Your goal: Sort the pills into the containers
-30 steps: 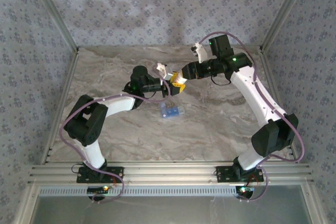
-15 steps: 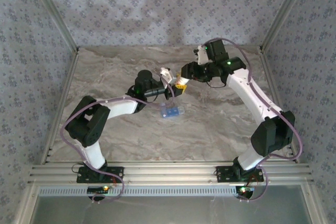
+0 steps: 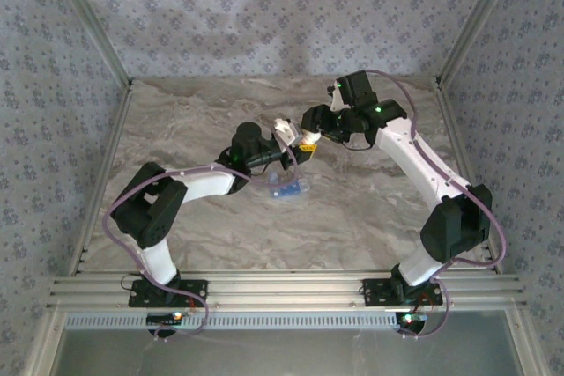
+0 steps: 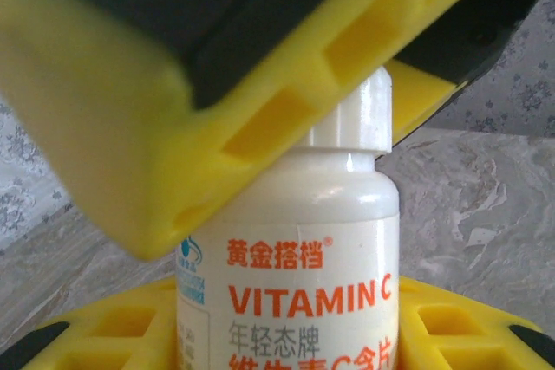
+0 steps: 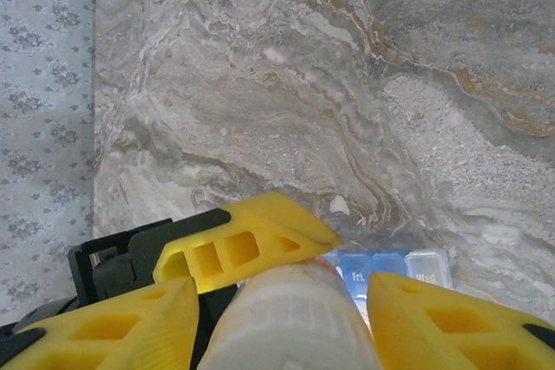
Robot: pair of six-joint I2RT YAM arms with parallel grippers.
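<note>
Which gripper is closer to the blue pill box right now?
Left. The left gripper, holding the vitamin bottle, is just beyond the pill box; the right gripper is farther back, to the right.

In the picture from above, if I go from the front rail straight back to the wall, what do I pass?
Rail → pill box → bottle → wall.

Marble-pattern table [image 3: 370, 217]; floral-papered walls [image 3: 264, 15]; aluminium front rail [image 3: 282, 290].
</note>
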